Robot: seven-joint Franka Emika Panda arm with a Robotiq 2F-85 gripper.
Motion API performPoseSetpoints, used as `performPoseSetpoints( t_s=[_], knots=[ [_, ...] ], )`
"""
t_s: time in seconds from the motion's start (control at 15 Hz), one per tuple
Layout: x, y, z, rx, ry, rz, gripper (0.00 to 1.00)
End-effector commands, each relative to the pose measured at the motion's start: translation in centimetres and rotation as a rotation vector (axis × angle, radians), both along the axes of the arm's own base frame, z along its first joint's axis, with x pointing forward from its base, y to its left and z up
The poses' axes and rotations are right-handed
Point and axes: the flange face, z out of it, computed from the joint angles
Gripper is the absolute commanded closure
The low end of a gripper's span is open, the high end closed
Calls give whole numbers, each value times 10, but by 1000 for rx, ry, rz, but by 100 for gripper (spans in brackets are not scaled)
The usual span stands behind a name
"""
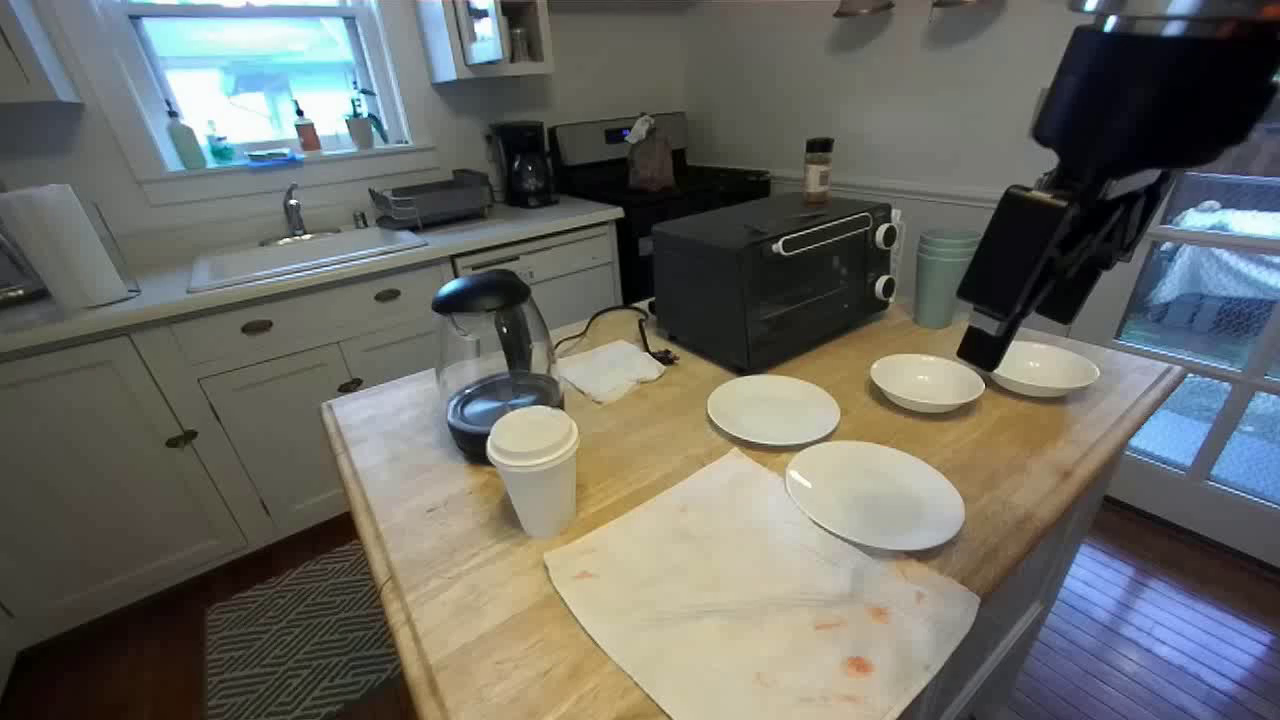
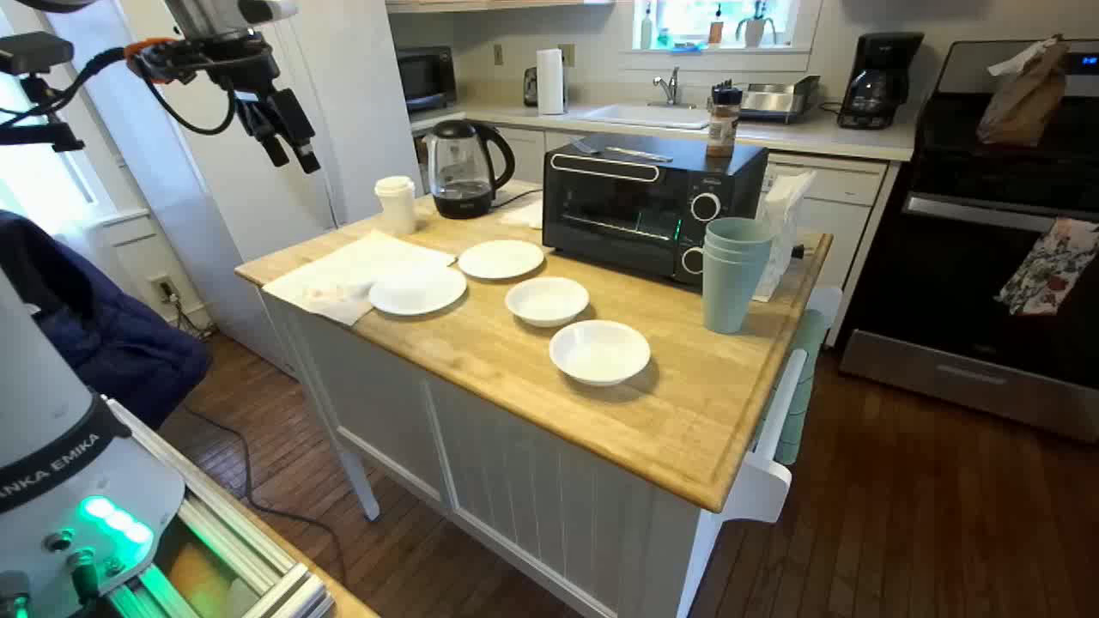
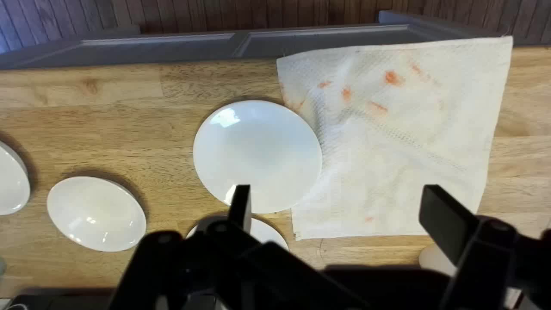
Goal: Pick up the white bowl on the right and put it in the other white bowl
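Note:
Two white bowls stand upright and apart on the wooden island. The right bowl shows in both exterior views (image 2: 599, 352) (image 1: 1050, 372), and the wrist view shows only part of it at the left edge (image 3: 12, 178). The other white bowl is beside it, nearer the plates, in both exterior views (image 2: 547, 302) (image 1: 927, 383) and in the wrist view (image 3: 97, 214). My gripper (image 2: 294, 156) is open and empty, high above the island's towel end and away from both bowls. In the wrist view its fingers are wide apart (image 3: 335, 200). In an exterior view the gripper (image 1: 1020, 330) overlaps the right bowl's edge.
Two white plates (image 2: 418, 290) (image 2: 500, 259) and a stained towel (image 3: 400, 137) lie on the island. A toaster oven (image 2: 635, 206), stacked green cups (image 2: 731, 279), a glass kettle (image 2: 464, 167) and a lidded white cup (image 2: 397, 204) stand around them.

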Motion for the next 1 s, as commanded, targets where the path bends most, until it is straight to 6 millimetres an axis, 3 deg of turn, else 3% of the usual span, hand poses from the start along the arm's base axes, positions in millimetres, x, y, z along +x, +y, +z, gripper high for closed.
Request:
performPoseSetpoints(
  t_s=[0.0, 0.73, 0.93],
  knots=[
    [0, 0, 1, 0, 1, 0, 0],
    [0, 0, 1, 0, 1, 0, 0],
    [11, -39, -21, -130, 38, -139, 0]
  ],
)
